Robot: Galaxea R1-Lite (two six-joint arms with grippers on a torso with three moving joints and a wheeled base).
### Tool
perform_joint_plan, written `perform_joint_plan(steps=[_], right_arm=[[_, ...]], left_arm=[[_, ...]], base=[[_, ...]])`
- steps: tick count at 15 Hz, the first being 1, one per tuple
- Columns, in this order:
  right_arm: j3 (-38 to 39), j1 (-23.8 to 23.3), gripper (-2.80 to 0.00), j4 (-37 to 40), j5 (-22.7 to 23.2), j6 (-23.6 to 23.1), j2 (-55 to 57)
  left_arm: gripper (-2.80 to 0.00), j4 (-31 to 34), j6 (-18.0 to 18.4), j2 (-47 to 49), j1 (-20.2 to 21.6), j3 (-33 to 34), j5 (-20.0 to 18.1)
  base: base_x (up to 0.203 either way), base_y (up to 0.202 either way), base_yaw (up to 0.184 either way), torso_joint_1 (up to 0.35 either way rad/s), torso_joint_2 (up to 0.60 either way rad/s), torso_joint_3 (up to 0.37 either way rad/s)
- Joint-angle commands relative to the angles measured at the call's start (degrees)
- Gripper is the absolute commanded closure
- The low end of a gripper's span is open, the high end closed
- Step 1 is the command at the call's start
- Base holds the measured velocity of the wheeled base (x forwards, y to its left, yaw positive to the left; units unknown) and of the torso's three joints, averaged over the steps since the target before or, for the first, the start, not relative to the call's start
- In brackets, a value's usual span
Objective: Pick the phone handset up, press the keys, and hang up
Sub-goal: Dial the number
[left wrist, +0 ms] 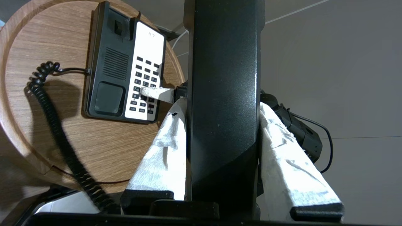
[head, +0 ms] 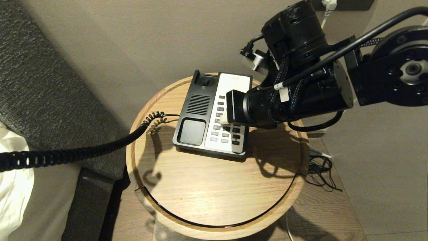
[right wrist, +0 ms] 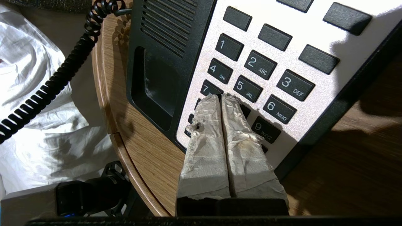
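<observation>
In the left wrist view, the glossy black phone handset [left wrist: 224,94] stands lengthwise between the white-wrapped fingers [left wrist: 163,150] of my left gripper [left wrist: 221,110], which is shut on it. Its coiled cord [head: 67,154] runs from the black-and-white phone base [head: 194,110] off the head view's left edge. The cradle on the base is empty. My right gripper [right wrist: 220,97] is shut. Its wrapped tips rest together on the keys [right wrist: 260,64], between the 7 and the hidden key beside it. In the head view the same right gripper [head: 219,118] reaches over the keypad from the right.
The phone sits toward the back of a round wooden side table [head: 207,187] with a raised rim. A bed with white sheets [head: 13,180] and a dark grey upholstered panel [head: 40,83] lie to the left. Loose thin cables [head: 321,170] trail off the table's right side.
</observation>
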Motion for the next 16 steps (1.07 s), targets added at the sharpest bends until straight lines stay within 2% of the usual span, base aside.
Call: perform_joint_plan(steps=[1, 16], right_arm=[[0.03, -0.13, 0.0, 0.16, -0.07, 0.1, 0.21], [-2.1, 0.83, 0.0, 0.33, 0.55, 0.54, 0.56]], left_arm=[[0.0, 0.13, -0.26, -0.04, -0.01, 0.16, 0.01], [0.0, 0.19, -0.35, -0.04, 0.08, 0.25, 0.01]], base=[[0.0, 0.0, 0.0, 0.0, 0.0, 0.0], [0.0, 0.0, 0.0, 0.0, 0.0, 0.0]])
